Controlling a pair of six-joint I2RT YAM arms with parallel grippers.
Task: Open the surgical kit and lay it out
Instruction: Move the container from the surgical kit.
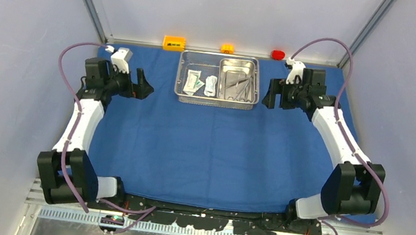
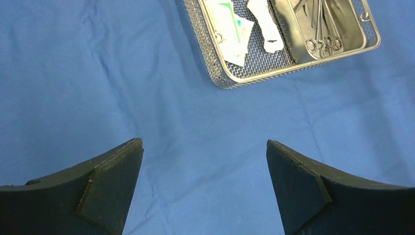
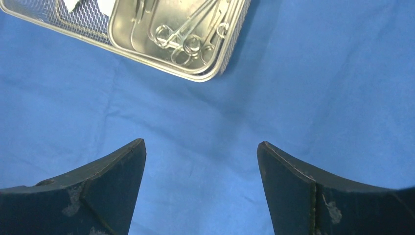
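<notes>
Left hand (image 1: 147, 88) and right hand (image 1: 269, 95) both gape wide and empty over the cloth (image 1: 207, 154), flanking the tray (image 1: 179, 74). It sits near the cloth's far edge, with packets (image 1: 195, 82) on its left and a pan (image 1: 238, 64) of instruments (image 1: 239, 86) on its right.

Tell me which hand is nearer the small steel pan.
Right. The right hand hangs open just off the pan end of the tray; the left hand, also open, is off the opposite end, with the packets between it and the pan.
</notes>
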